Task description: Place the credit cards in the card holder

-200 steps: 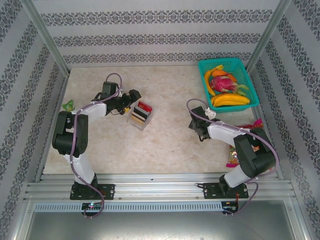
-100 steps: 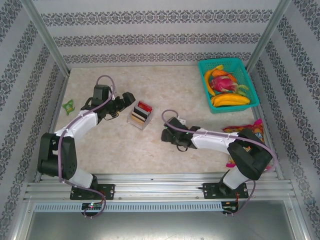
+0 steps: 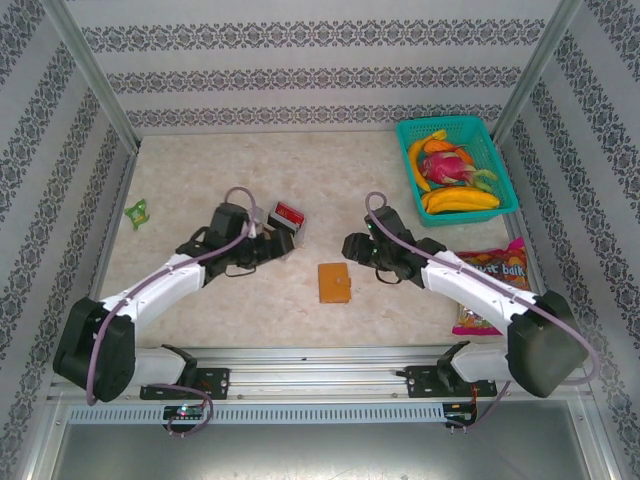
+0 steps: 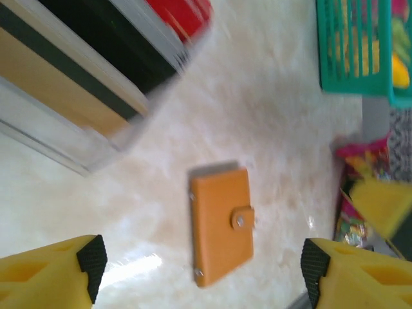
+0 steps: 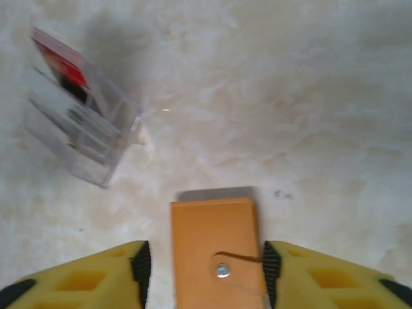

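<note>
Orange card holder (image 5: 215,248), bottom off-frame

The right gripper (image 5: 206,275) hangs over the pale marbled table (image 5: 302,96), its yellow fingers (image 5: 84,280) spread either side of the closed orange card holder (image 5: 215,244). The holder lies flat with its snap strap up. Upper left, a clear box (image 5: 87,138) holds upright credit cards (image 5: 61,61), the far one red and the others black and tan.

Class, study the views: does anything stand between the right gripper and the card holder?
Nothing visible does. The card holder lies closed on the bare table just ahead of the right gripper, framed by its open jaws. The clear box of cards stands off to one side, apart from both.
</note>
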